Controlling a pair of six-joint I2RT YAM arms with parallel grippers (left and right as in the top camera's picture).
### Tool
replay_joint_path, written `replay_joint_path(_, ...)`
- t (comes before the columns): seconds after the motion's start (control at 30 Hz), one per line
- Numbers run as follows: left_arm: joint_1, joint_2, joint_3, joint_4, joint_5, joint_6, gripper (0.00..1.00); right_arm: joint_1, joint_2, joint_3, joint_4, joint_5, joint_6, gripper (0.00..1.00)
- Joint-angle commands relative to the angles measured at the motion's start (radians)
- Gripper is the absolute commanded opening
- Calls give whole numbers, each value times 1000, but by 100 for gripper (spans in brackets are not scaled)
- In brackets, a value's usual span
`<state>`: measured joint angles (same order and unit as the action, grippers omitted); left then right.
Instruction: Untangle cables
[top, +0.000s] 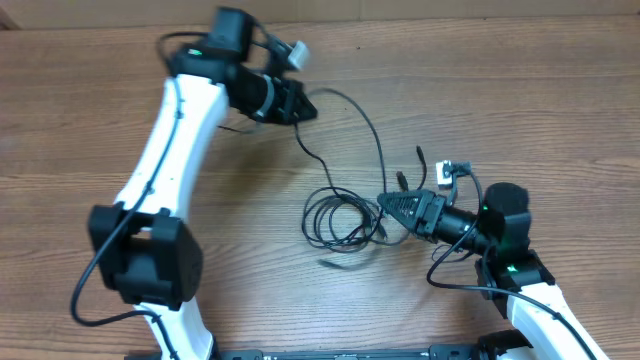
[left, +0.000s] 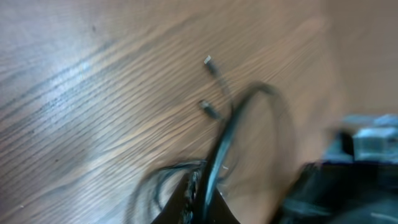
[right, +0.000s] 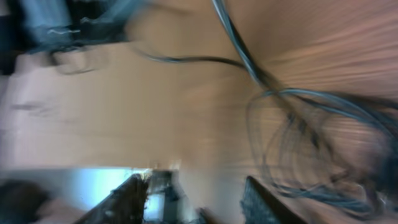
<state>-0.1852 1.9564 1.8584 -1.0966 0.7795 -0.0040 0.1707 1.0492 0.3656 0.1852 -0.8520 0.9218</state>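
The thin black cables (top: 340, 218) lie in a tangled coil at the middle of the wooden table. One strand runs up from the coil to my left gripper (top: 304, 104), which is shut on it above the table. In the left wrist view the held cable (left: 219, 149) passes between the closed fingers (left: 207, 198). Two small plug ends (left: 208, 62) lie beyond it. My right gripper (top: 384, 206) is at the coil's right edge. Its fingers (right: 198, 202) are open with nothing between them. The coil (right: 311, 143) is blurred to their right.
Two loose plug ends (top: 420, 156) lie just above the right gripper. A short cable tail (top: 335, 263) sticks out below the coil. The table's far edge (top: 450, 20) runs along the top. The right arm's thicker wire (top: 450, 282) loops near its wrist.
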Motion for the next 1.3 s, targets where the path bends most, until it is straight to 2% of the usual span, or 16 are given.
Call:
replay_joint_path(0.0, 30, -56, 39, -1, 266, -68, 4, -3, 2, 10, -93, 200, -204, 57)
replay_joint_path(0.03, 43, -61, 40, 4, 321, -79, 4, -3, 2, 10, -122, 221, -218, 59)
replay_joint_path(0.1, 65, -68, 47, 10, 419, -101, 4, -3, 2, 16, -174, 238, -217, 73)
replay_joint_path(0.2, 82, -70, 61, 35, 528, -117, 4, -3, 2, 50, -261, 217, -217, 78)
replay_joint_path(0.3, 84, -71, 76, 85, 557, -194, 4, -2, 2, 114, -384, 186, -217, 83)
replay_joint_path(0.4, 84, -77, 90, 171, 556, -288, 4, -2, 2, 216, -555, 136, -266, 99)
replay_joint_path(0.53, 84, -93, 140, 291, 548, -417, 4, -2, -2, 348, -717, 38, -371, 100)
replay_joint_path(0.67, 81, -119, 251, 366, 489, -525, 4, -1, -5, 389, -633, -100, -377, 100)
replay_joint_path(0.77, 77, -144, 318, 365, 443, -544, 4, 5, -4, 388, -602, -87, -377, 100)
replay_joint_path(0.93, 61, -194, 382, 369, 372, -590, 4, 70, -3, 388, -552, 51, -324, 100)
replay_joint_path(1.2, 40, -270, 385, 433, 317, -705, 4, 360, 37, 388, -529, 711, -210, 99)
replay_joint_path(1.27, 31, -280, 385, 448, 318, -729, 4, 407, 71, 388, -488, 818, -207, 100)
